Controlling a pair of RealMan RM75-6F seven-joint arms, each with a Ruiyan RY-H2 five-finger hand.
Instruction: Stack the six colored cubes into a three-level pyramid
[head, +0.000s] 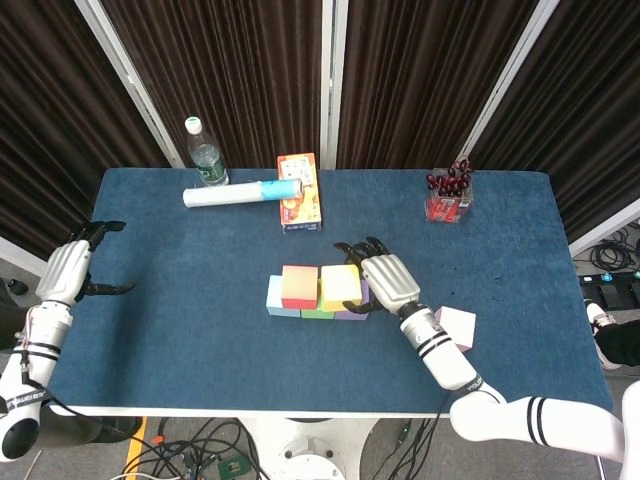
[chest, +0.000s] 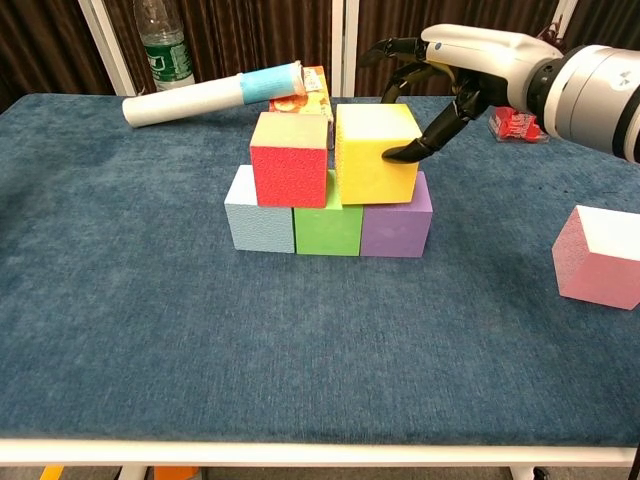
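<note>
two cubes (chest: 332, 156) atop row of three (chest: 330, 226); sixth cube (chest: 600, 256) apart, right.

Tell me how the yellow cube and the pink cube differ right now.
The yellow cube sits on the second level, across the green and purple cubes beside the red one; the pink cube lies alone on the table, off to the right. The right hand has its fingers on the yellow cube; nothing touches the pink cube. Both look about the same size and shape.

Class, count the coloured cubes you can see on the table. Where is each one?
6. Blue cube, green and purple in a row; red and yellow on top; pink apart, right.
</note>
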